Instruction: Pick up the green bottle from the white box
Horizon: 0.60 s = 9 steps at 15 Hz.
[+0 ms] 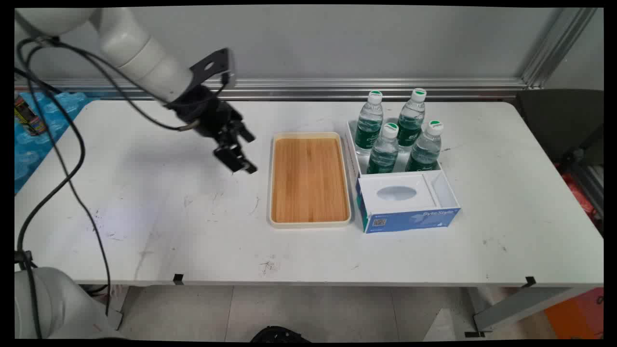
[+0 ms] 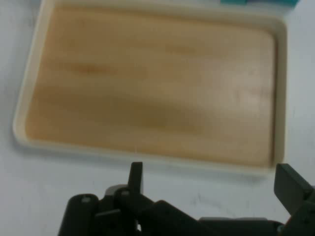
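While hovering beside tray (image 2: 147, 73), tool (image 1: 239, 153) spread wide, holding nothing

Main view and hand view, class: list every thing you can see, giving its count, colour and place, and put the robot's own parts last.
White table: one, white and scuffed, fills the scene.
Cream-rimmed rectangular tray with a wooden floor: one, cream and light brown, table middle, nothing in it.
Clear plastic water bottles with green labels and white caps: four, upright in the white box behind the tissues.
Blue and white tissue box: one, right of the tray, its oval opening facing up.
Small can: one, dark and multicoloured, on blue sheeting at far left.
Black two-finger tool: one, open, holding nothing, above the table just left of the tray.
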Available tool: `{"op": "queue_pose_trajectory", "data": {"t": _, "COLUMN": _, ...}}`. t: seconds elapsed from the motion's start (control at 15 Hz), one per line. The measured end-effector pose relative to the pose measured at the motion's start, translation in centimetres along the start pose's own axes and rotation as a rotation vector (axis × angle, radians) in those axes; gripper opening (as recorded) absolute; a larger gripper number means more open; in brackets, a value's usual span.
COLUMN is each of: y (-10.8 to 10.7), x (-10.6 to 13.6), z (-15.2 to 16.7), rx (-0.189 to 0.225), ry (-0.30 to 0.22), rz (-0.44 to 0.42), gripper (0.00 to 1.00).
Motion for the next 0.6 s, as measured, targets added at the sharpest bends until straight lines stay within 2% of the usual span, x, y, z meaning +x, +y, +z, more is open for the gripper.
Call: {"op": "queue_pose_trajectory", "data": {"t": 0.6, "y": 0.7, "x": 7.9, "z": 3.1, "rx": 0.005, "ry": 0.131, "rz": 0.032, "gripper": 1.00}}
